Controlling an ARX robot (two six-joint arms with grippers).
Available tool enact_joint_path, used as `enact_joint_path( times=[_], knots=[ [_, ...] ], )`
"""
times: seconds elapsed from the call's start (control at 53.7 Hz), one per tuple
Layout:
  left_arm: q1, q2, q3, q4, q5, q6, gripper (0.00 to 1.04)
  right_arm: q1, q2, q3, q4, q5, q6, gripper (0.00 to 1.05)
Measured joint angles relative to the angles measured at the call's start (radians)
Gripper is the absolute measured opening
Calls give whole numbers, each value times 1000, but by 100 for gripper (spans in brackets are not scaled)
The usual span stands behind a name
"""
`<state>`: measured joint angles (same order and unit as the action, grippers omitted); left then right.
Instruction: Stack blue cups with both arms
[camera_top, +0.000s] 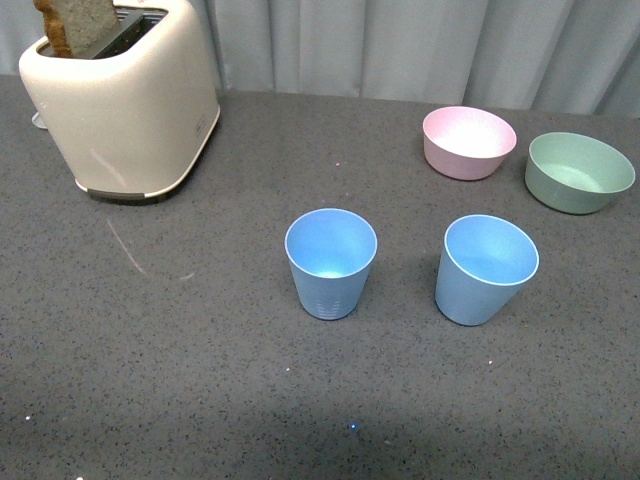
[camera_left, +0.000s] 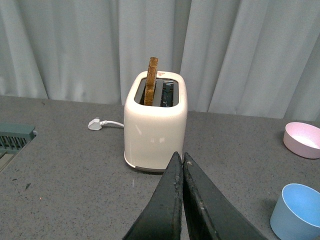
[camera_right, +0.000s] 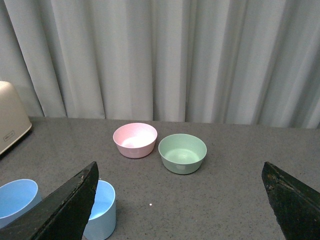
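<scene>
Two blue cups (camera_top: 331, 265) (camera_top: 485, 272) stand upright, rims up.

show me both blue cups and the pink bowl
left blue cup (camera_top: 331, 262), front view, inside it near the bottom
right blue cup (camera_top: 488, 268), front view, on its inner wall
pink bowl (camera_top: 468, 140), front view, on its inner surface

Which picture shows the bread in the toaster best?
The left wrist view: the whole bread slice stands up out of the toaster. The front view cuts off its top at the picture's edge. The right wrist view shows only a toaster corner, no bread.
</scene>
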<state>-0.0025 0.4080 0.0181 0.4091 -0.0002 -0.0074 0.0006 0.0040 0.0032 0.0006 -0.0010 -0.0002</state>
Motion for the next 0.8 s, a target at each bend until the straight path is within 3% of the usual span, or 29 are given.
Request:
enact_joint_path(
  times=[0.633, 0.689, 0.8],
  knots=[
    [0, -235, 0, -233, 0, 0, 4, 0, 0, 0, 0, 0, 0, 95],
    [0, -340, 0, -371, 1, 1, 4, 0, 0, 0, 0, 0, 0, 95],
    [0, -402, 0, -406, 0, 1, 4, 0, 0, 0, 0, 0, 0, 95]
  ],
)
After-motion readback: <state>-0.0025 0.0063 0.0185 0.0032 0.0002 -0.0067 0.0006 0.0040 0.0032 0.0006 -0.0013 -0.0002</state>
